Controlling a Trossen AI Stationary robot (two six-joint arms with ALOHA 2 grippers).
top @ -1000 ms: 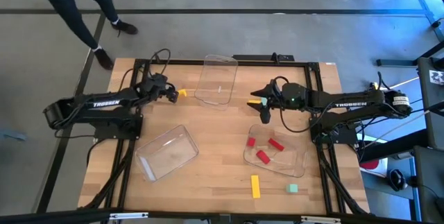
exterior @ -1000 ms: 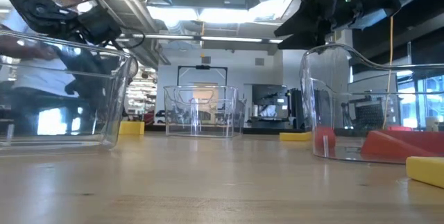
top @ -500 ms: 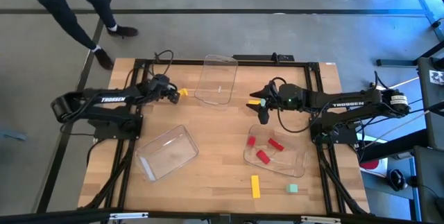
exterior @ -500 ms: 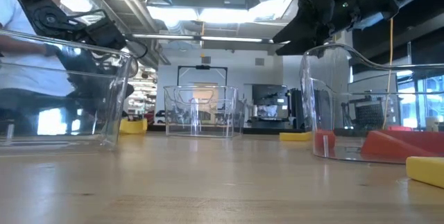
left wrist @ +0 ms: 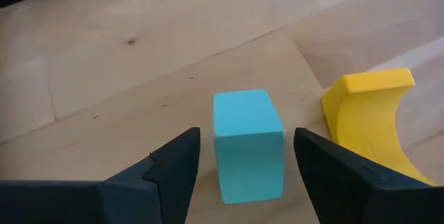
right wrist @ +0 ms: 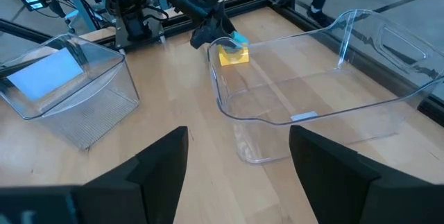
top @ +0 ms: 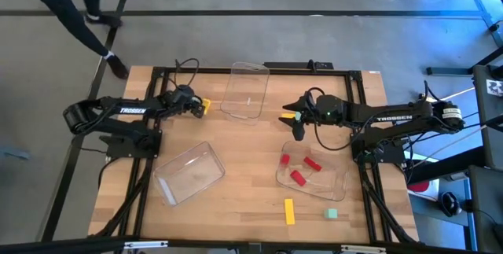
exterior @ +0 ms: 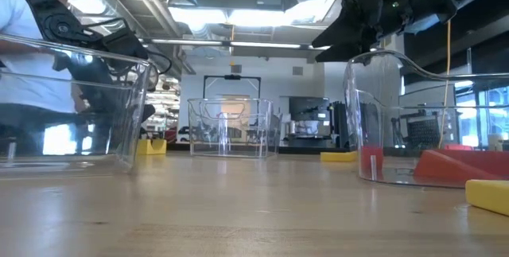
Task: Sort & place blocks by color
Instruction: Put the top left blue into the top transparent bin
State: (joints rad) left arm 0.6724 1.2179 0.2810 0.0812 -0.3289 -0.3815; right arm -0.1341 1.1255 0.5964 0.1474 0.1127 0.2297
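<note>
Straddling a mint green block [left wrist: 248,144], the left gripper [top: 196,106] stands with its jaws wide apart, a finger on either side and neither touching it.

The block sits on the wooden surface [top: 251,152] just beside a curved yellow block [left wrist: 371,116], close to the far tray [top: 246,90], which is bare inside. The right gripper [top: 299,128] hangs on the other side of the far tray with jaws open and nothing between them. Near it, the right tray [top: 312,173] holds three red blocks [top: 298,177]; the left tray [top: 189,173] holds nothing. A yellow bar [top: 289,211] and a second mint cube [top: 332,215] lie loose just beside the right tray. The left wrist view shows the straddled block; from above the gripper covers it. The right wrist view shows mint and yellow under the left gripper, beyond the far tray.
</note>
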